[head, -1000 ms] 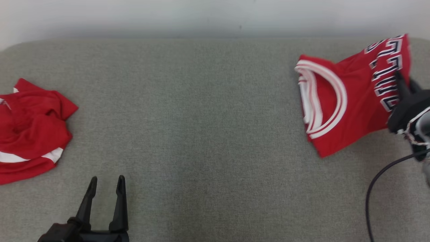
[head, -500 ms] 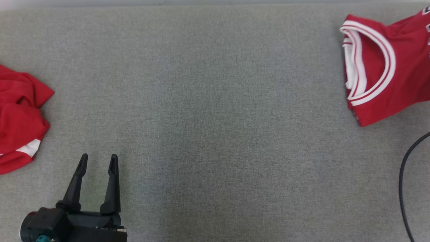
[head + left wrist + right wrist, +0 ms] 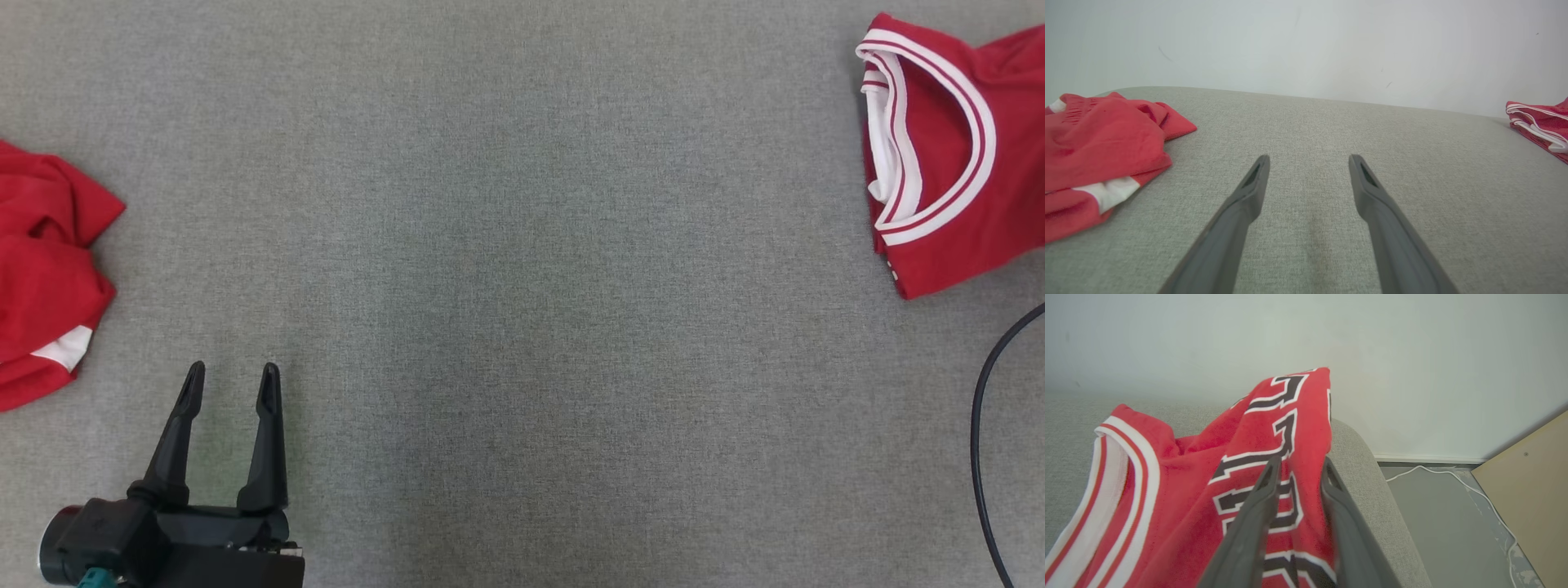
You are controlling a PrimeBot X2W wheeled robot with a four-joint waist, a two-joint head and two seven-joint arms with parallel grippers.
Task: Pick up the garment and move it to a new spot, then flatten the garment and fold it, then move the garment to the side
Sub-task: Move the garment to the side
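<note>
A folded red jersey with white-striped neckline lies at the far right of the grey cloth-covered table. In the right wrist view my right gripper is opening on the jersey, its lettered part between the fingers near the table's rounded right edge. A crumpled red garment with a white band lies at the left edge. My left gripper stands open over bare table at the lower left, right of that heap. The left wrist view shows the left gripper holding nothing, with the heap on its left.
A black cable curves along the lower right of the table. Beyond the table's right edge lie the grey floor, a white cable and a tan board. A pale wall stands behind the table.
The head camera has tilted down: the wall has left the picture and both garments sit nearer the edges. The right gripper has passed out of the head view at the right.
</note>
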